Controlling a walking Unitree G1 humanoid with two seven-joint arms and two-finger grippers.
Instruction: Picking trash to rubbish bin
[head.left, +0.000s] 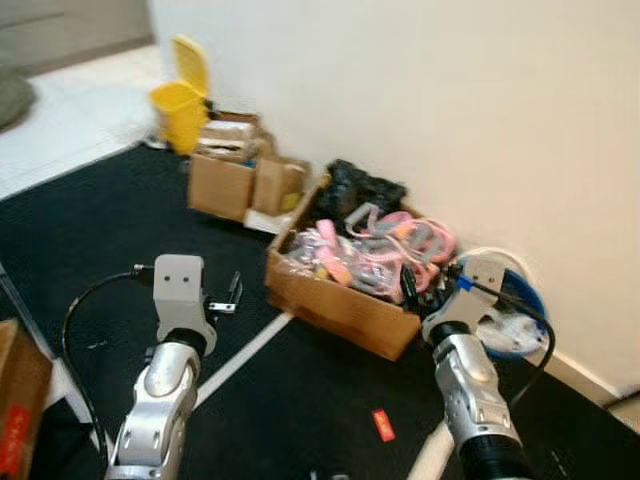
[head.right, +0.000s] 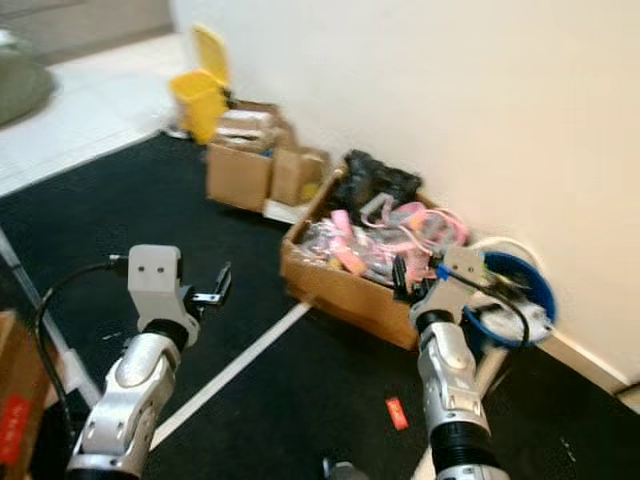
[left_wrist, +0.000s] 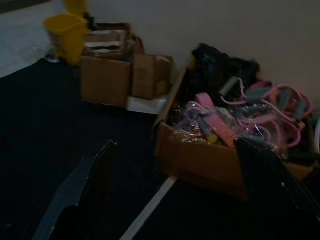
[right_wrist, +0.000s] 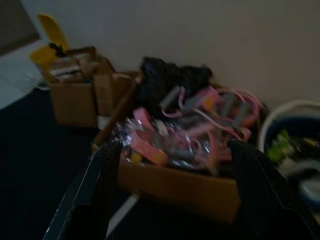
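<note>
A yellow rubbish bin (head.left: 180, 105) with its lid up stands far off against the wall, at the edge of the black mat. A small red scrap (head.left: 384, 425) lies on the mat between my two arms, close to me. My left gripper (left_wrist: 175, 200) is held out over the mat, open, with nothing between its fingers. My right gripper (right_wrist: 170, 195) is also open and empty, raised just before the near side of a big cardboard box (head.left: 340, 305) full of pink straps and plastic wrap.
Two smaller cardboard boxes (head.left: 240, 175) sit between the bin and the big box. A black bag (head.left: 362, 188) lies at the big box's far end. A blue bucket stands by the wall at right. Another carton (head.left: 15, 400) is at near left.
</note>
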